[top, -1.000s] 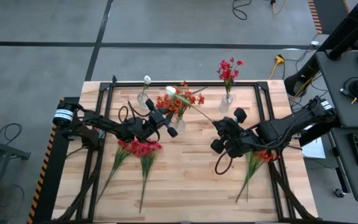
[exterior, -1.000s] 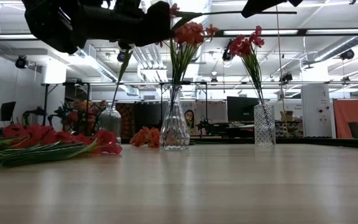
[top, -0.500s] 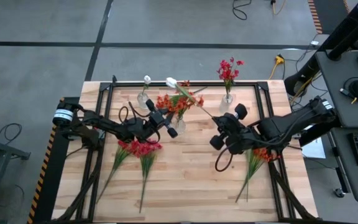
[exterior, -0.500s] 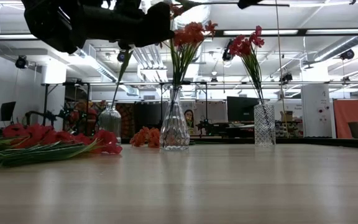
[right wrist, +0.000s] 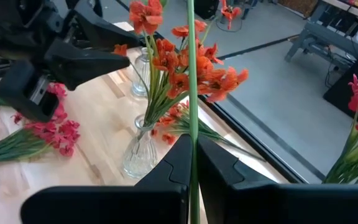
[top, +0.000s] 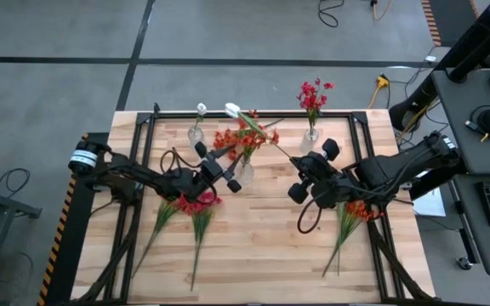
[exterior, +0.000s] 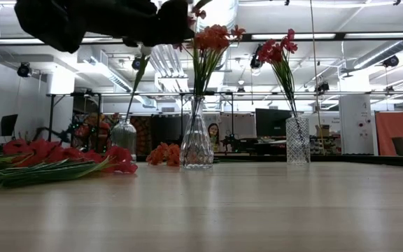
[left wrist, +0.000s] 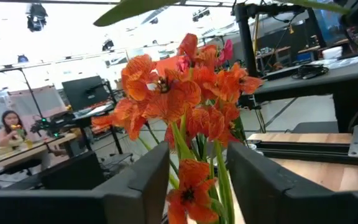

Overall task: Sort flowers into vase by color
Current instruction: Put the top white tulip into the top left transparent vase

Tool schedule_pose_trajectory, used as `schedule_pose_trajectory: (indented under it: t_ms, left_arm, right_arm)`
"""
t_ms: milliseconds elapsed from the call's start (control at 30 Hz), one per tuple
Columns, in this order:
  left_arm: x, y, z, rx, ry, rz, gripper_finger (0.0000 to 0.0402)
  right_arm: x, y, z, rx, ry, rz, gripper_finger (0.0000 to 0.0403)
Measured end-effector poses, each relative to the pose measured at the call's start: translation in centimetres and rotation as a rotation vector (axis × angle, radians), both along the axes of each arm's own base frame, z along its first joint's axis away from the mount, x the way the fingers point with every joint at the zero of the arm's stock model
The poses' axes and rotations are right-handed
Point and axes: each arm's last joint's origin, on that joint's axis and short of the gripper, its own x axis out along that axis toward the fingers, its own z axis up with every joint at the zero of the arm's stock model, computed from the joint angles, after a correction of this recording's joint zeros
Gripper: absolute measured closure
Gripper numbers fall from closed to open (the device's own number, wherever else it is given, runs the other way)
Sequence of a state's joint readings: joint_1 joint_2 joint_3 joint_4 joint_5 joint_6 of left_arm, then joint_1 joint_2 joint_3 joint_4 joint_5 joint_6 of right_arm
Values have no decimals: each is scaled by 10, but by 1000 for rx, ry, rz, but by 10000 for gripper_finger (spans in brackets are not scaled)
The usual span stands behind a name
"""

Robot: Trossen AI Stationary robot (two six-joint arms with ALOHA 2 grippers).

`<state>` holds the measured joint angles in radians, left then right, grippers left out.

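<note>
Since a second ago, the left gripper (top: 230, 174) has let its fingers (left wrist: 148, 180) spread apart and has drawn back slightly from the middle vase (top: 246, 169); the orange flowers (left wrist: 179, 93) stand in that vase, between the parted fingers in the left wrist view, not pinched by them. The right gripper (right wrist: 191, 163) has carried its white flower (top: 233, 110) a little farther toward the back rail, and its jaws are clamped tight on the thin green stem (right wrist: 191, 74), which runs diagonally from the gripper over the orange bunch, with the white bloom above the table's far edge.

At the back of the wooden table (top: 262, 246), the left vase (top: 196, 133) holds one white flower (top: 201, 108), and the right vase (top: 311, 132) holds red flowers (top: 313, 93). Red flowers (top: 190, 202) lie flat on the table near the left arm, stems pointing to the front edge. More flowers (top: 351, 214) lie under the right arm. A few orange blooms (exterior: 163, 154) lie on the table beside the middle vase.
</note>
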<state>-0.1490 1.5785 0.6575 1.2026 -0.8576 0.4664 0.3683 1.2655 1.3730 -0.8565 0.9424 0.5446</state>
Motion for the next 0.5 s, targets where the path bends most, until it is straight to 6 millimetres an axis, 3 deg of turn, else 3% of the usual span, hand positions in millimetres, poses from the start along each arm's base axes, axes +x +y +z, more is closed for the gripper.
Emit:
schedule_pose_trajectory:
  t_ms: [167,300,500]
  left_arm:
    - [-6,-15,5,10,24,45,221]
    - [-16,-33,13,19,10,-19,207]
    - [-54,-62,29,7,-60,-217,204]
  right_arm:
    - [0,0,5,-14,-4,15,390]
    - [0,6,7,-53,-18,23,390]
    - [-7,30,8,-85,-69,79,390]
